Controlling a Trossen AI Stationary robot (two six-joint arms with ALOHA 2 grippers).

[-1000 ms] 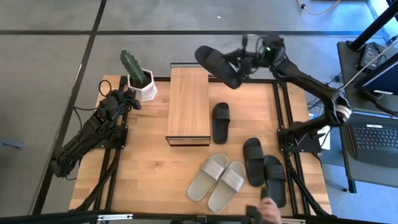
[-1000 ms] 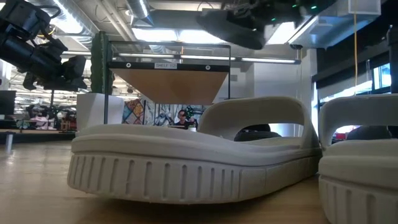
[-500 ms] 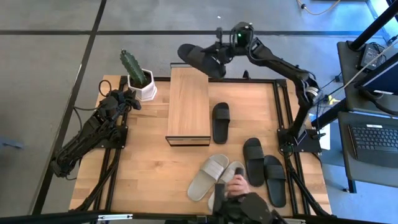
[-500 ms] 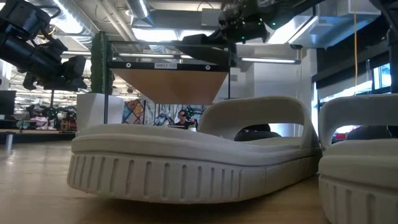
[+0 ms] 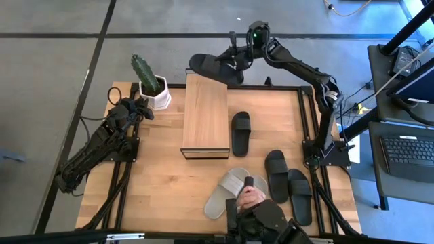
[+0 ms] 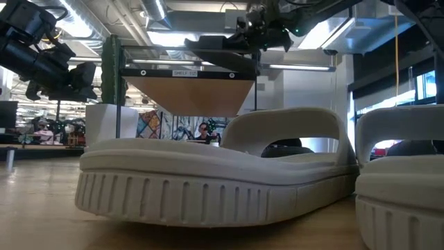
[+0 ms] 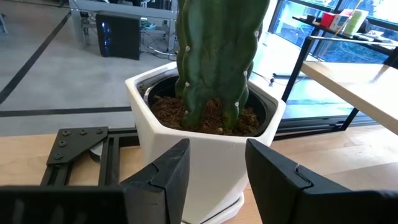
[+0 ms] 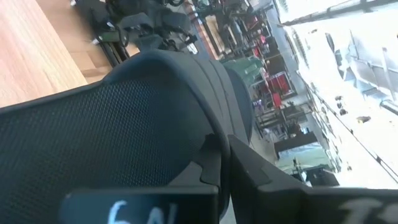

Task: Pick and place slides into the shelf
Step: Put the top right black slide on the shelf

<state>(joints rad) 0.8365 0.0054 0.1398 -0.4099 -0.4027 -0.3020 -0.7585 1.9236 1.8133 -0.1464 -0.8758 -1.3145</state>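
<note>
My right gripper (image 5: pixel 235 58) is shut on a black slide (image 5: pixel 209 68), held in the air over the far end of the wood-topped shelf (image 5: pixel 205 114). In the low view that slide (image 6: pixel 220 47) hangs just above the shelf's top (image 6: pixel 187 67). A single black slide (image 5: pixel 241 133) lies flat beside the shelf. A black pair (image 5: pixel 276 175) and a beige pair (image 5: pixel 226 190) lie near the front edge. My left gripper (image 7: pixel 217 163) waits open at the table's left, its fingers in front of a white cactus pot (image 7: pixel 205 140). My right gripper pinches the black slide between its two fingers at the side of its strap (image 8: pixel 200 140), close to the sole. The fingers (image 8: pixel 249 177) come roughly level from the table's right. The slide is lifted clear and sticks out toward the table's left, about level.
A person's hand (image 5: pixel 249 200) reaches in over the near edge onto the right beige slide. The cactus pot (image 5: pixel 152 91) stands at the shelf's far left corner. Bare tabletop (image 5: pixel 159 183) lies near the front left.
My right gripper has carried the black slide along the far edge toward the table's left, from right of the shelf to over its far end, sinking a little and turning. A person's hand has moved from the near right edge onto the beige pair.
</note>
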